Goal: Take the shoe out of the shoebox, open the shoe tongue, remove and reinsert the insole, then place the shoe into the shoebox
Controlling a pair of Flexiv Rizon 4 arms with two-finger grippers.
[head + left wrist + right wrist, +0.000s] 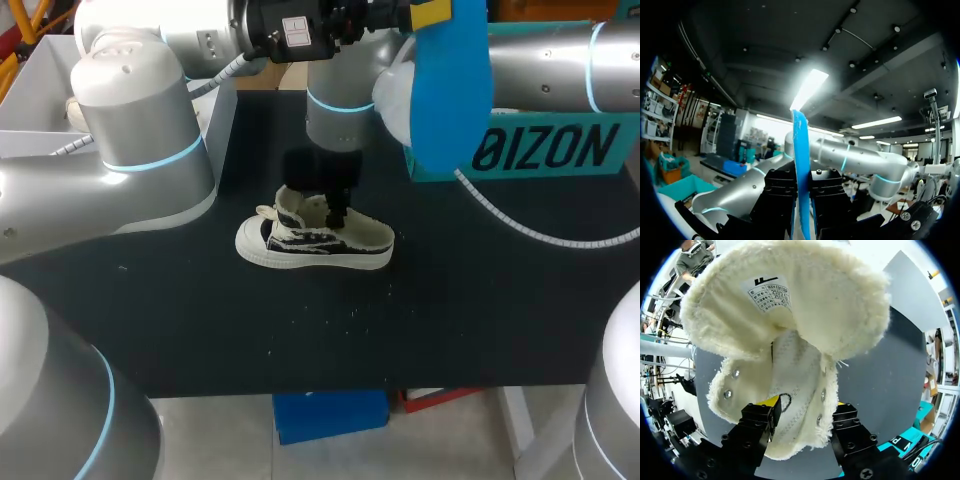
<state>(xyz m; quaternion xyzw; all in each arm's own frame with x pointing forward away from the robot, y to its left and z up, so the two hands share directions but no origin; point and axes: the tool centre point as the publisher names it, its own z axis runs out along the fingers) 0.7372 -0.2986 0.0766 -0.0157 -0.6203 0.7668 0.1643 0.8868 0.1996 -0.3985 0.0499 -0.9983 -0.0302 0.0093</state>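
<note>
A: Where is the shoe (305, 243)?
B: On its sole near the middle of the black table (480, 300). The tongue is lifted wide, so the fleecy lining shows.
A: And the right gripper (805, 405)?
B: Down at the shoe's opening, with the eyelet flaps close around it — whether it grips anything, I cannot tell.
A: The insole (801, 150)?
B: Blue, and out of the shoe — the left gripper (801, 205) is clamped on it from both sides, holding it on edge high above the table's far side, in front of a teal box (545, 150)
</note>
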